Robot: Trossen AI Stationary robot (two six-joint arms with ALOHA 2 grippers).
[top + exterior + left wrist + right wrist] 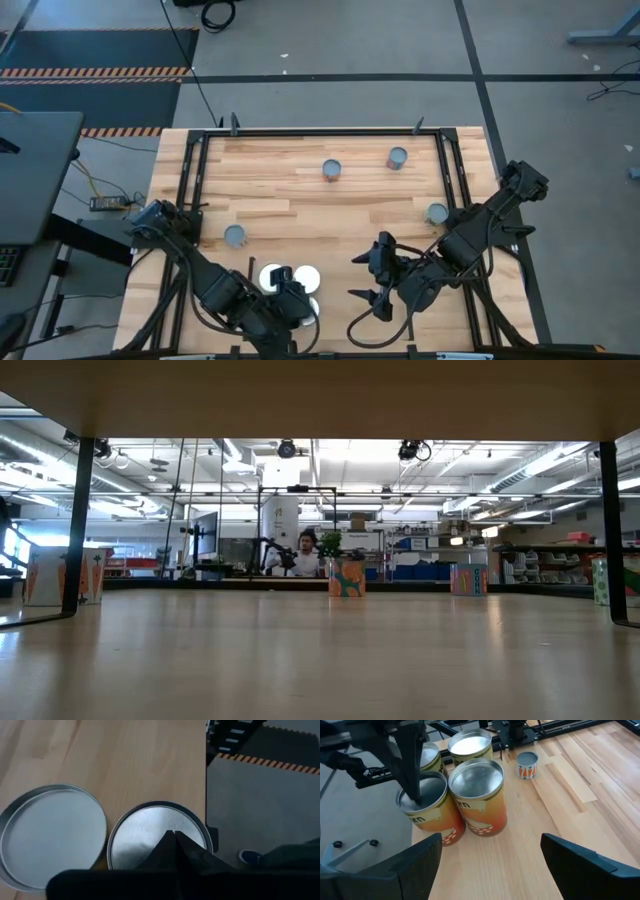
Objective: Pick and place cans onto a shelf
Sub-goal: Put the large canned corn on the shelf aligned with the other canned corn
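Several tall orange-labelled cans stand in a tight group on the shelf at the table's near edge, left of centre; some have white tops and some grey ones. Several small grey-topped cans stand apart across the planks. My left gripper is shut, pointing down on the nearest can of the group. My right gripper is open and empty, slanting down, just right of the group. A pale panel on black posts, the shelf, spans the top of the low view. My left gripper comes from above, pointing down, and its shut fingertips stand on the sunken grey lid of the nearest tall can, inside the rim, toward one side. The can stands upright on the shelf.
Thin black rails run along the table's left, right and far sides. Cans of the group touch each other. One small can stands just beyond the group. Bare planks lie in the middle of the table.
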